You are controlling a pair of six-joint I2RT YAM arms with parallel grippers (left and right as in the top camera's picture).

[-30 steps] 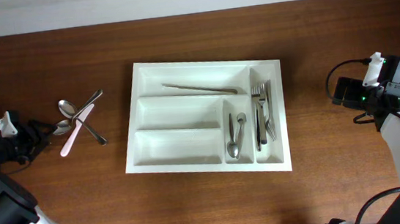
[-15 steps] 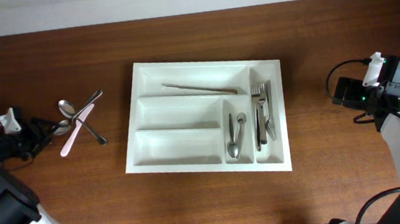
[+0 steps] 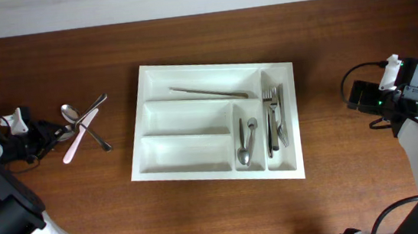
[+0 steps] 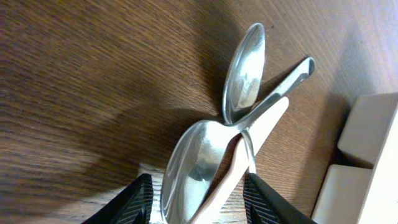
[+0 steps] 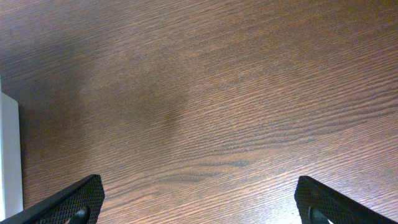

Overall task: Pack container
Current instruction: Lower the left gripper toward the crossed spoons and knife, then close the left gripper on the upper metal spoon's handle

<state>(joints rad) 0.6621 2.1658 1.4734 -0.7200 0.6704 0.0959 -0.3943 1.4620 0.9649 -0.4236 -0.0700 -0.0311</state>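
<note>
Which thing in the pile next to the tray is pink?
The long utensil lying slantwise across the pile; the spoons beside it and everything in the white tray are silver metal.

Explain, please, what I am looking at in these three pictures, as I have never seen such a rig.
These are two robot arms at a brown wooden table. One picture looks down from above; the other two come from a camera on each wrist. In the middle lies a large white plastic cutlery tray, already holding silver metal forks, silver spoons and a slim silver utensil. Left of it lies a loose pile of metal spoons with a pink plastic utensil. The left pincer straddles a spoon there, jaws open, nothing gripped yet. The right pincer hangs open over bare wood, holding nothing.
</note>
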